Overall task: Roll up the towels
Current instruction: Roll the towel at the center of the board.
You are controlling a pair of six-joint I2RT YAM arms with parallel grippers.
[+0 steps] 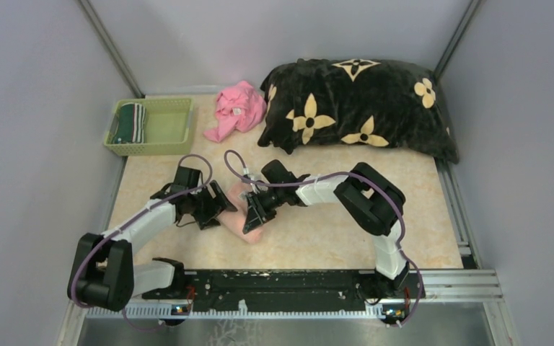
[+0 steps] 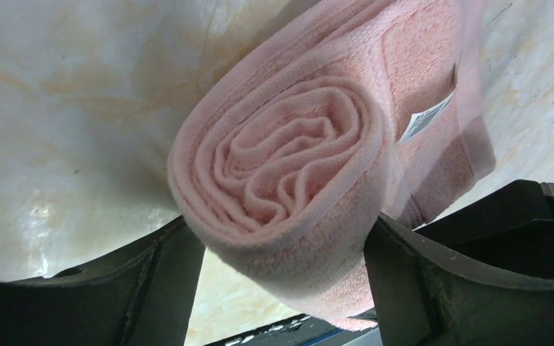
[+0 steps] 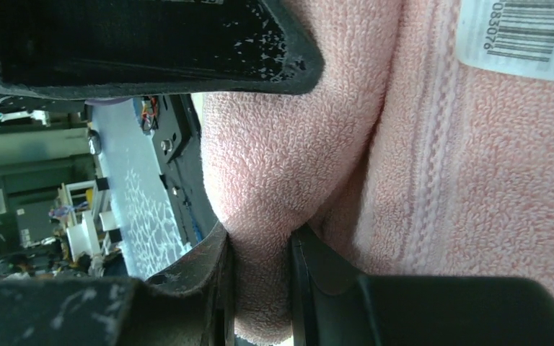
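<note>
The left hand (image 2: 278, 225), jaws wide, straddles the rolled pink towel (image 2: 288, 166), apparently closing on it; the right hand (image 3: 260, 245) pinches its fold narrowly.

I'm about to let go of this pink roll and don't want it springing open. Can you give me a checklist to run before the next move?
1. Pink towel wound up: ok, spiral layers show at its end.
2. Tail wound in: not ok, a flat stretch bearing the label extends beyond the roll.
3. Right end effector holding: ok, shut on a fold of the pink towel.
4. Left end effector gripping: cannot tell; its fingers flank the roll, but whether they squeeze it is unclear.
5. Green striped towel stowed: ok, it lies in the basket.
</note>
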